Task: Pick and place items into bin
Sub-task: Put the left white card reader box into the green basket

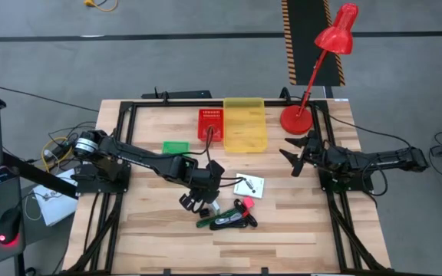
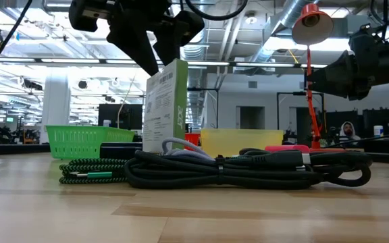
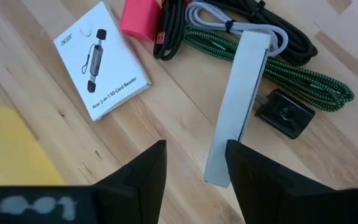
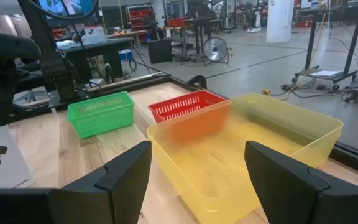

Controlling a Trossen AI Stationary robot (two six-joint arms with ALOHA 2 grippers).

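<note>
Left arm reaching for a boxed item beside the cable pile

The left end effector hovered released over the upright white-and-green cardboard box on the wooden counter; next it should descend, clench, and carry to the translucent yellow plastic bin.

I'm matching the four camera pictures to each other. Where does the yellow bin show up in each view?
High view: yellow bin at the table's far edge, centre, beside the red basket.
Low view: pale yellow wall behind the cables, right of centre.
Left wrist view: a blurred yellow patch at the left edge, probably the bin.
Right wrist view: fills the middle.
Shared landmark: the red basket.
</note>
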